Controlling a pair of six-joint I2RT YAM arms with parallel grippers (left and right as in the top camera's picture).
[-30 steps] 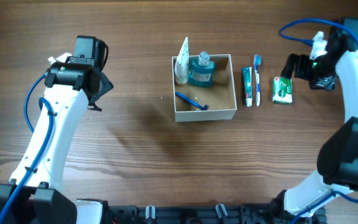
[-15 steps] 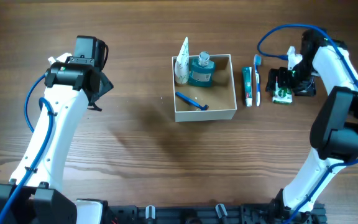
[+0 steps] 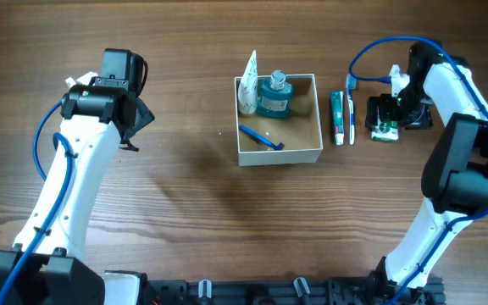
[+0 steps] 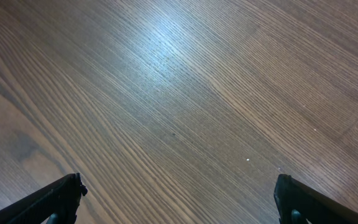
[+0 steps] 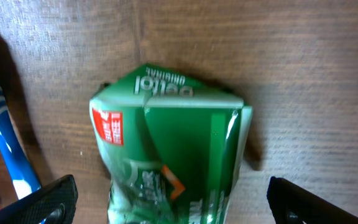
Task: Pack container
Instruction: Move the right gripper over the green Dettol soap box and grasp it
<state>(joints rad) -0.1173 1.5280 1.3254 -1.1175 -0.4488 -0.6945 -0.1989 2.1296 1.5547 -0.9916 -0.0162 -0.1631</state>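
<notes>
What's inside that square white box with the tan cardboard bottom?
Inside the square white box: a teal bottle and white tube standing at the back, a blue razor lying nearer. Whatever lies beneath them is hidden.

Probably a robotics lab: two arms [image 3: 79,178] (blue-cabled) at a wooden table [image 3: 193,68].

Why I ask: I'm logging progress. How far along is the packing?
Done: white tube, teal bottle and blue razor sit in the container. In hand: nothing gripped; the right hand hangs open over the green packet. Left: that packet, the toothpaste and the toothbrush, all on the table.
</notes>
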